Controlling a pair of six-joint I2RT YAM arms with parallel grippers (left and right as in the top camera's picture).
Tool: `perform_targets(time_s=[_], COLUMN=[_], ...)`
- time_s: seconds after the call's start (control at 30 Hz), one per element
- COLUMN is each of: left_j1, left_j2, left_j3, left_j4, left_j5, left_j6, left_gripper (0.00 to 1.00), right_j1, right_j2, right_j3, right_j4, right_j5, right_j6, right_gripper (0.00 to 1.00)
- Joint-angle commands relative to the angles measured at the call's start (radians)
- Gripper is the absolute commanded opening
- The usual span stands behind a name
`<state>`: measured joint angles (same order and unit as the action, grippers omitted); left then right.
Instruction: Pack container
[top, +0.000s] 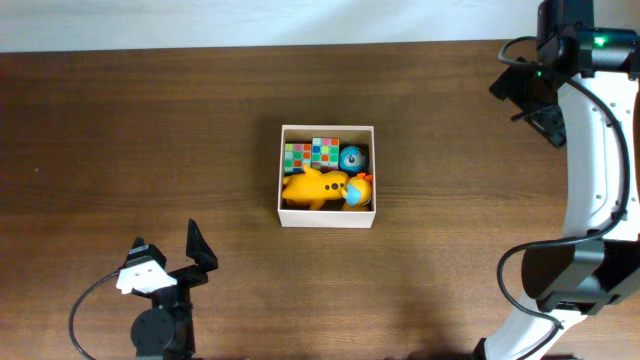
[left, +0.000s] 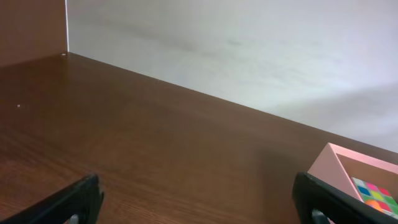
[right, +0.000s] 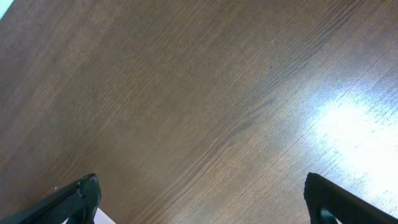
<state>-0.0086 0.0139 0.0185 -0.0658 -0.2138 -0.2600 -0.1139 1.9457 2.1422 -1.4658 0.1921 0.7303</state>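
The container (top: 327, 217), a square cream-walled box, stands at the middle of the table. Inside lie two colourful puzzle cubes (top: 311, 153), a blue ball (top: 352, 158) and a yellow toy (top: 320, 188) with an orange-and-blue part at its right. My left gripper (top: 170, 252) is open and empty at the near left, well away from the box; its wrist view shows the box corner (left: 348, 163) and a cube (left: 373, 195) at far right. My right gripper (top: 528, 98) is open and empty at the far right, over bare wood (right: 205, 112).
The brown wooden table (top: 150, 140) spreads around the box. A pale wall (left: 249, 50) runs along the table's far edge. The right arm's white links (top: 590, 170) reach along the right side.
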Motion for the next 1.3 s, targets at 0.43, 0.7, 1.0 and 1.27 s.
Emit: perform_targets(time_s=[0.43,0.7,1.0,1.27], left_j1=[0.005,0.005,0.005,0.005], left_j2=[-0.009,-0.009,-0.009,-0.009], left_j3=[-0.009,-0.009,-0.009,-0.009], left_j4=[0.005,0.005,0.005,0.005], left_j5=[-0.01,-0.01,-0.01,-0.01], left_j6=[0.015,0.016,0.015,0.015], left_gripper=[0.99,0.99,0.99,0.99], right_j1=[-0.005,-0.005,0.009,0.172], right_j2=[-0.009,-0.009,-0.087,-0.291], right_j3=[0.01,0.01,0.01,0.01], right_j4=[0.0,0.0,0.0,0.0], right_j5=[0.002,0.002,0.002,0.002], right_j6=[0.003,0.002,0.002,0.002], right_gripper=[0.99,0.99,0.99,0.99])
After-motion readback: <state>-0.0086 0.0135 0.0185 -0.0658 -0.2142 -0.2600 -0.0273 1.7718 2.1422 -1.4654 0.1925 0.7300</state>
